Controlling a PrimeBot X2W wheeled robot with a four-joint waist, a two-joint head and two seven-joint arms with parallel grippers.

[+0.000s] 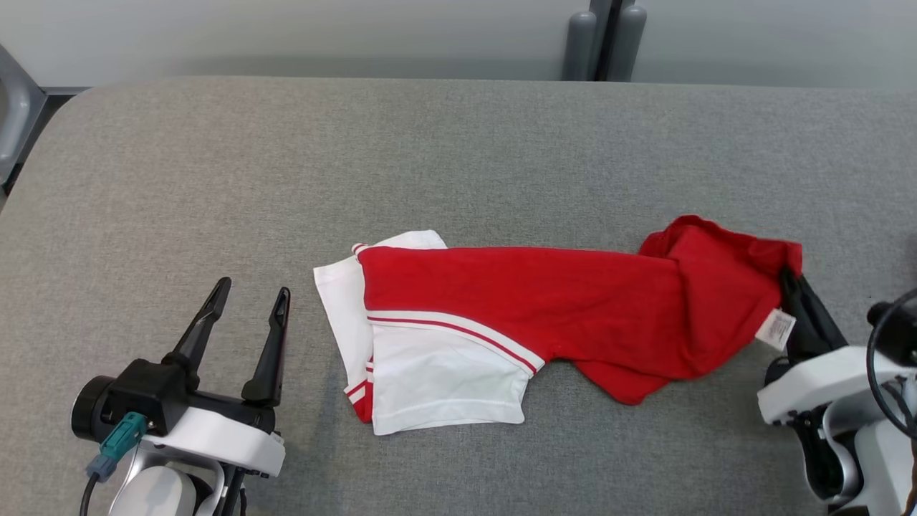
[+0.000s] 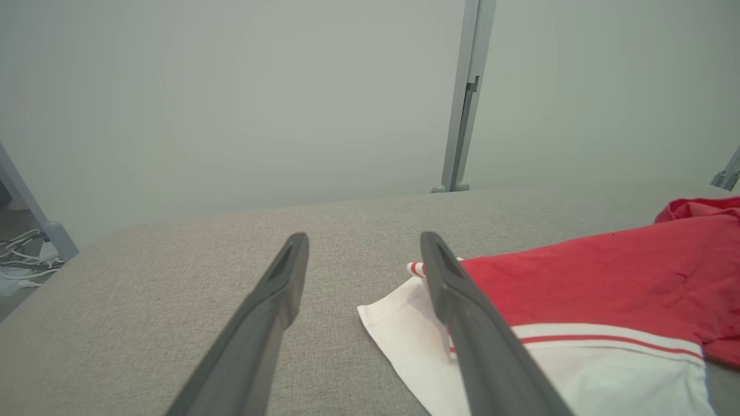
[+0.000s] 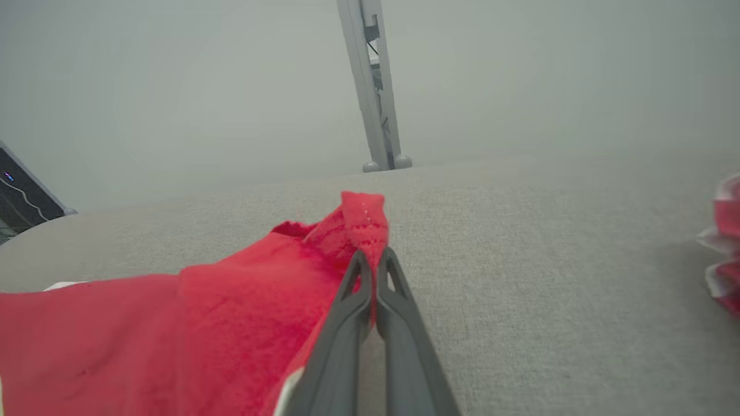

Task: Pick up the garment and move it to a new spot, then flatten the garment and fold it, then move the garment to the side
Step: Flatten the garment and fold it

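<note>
Left gripper (image 1: 254,288) is held just left of the garment (image 1: 544,301), fingers apart. The garment is spread on the grey padded surface (image 1: 458,143), and its right corner is clamped by the right gripper (image 3: 373,257). A care label (image 1: 775,329) beside that grip is seen from the head; floor cables (image 2: 26,254) are seen from the left wrist.

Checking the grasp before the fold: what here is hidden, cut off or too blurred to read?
- Head view: print on the care label, too small.
- Head view: right gripper tips, tucked into T-shirt fabric.
- Right wrist view: red-and-white object, blurred, cut by the right edge.
- Left wrist view: T-shirt's far end, cut by the right edge.
</note>
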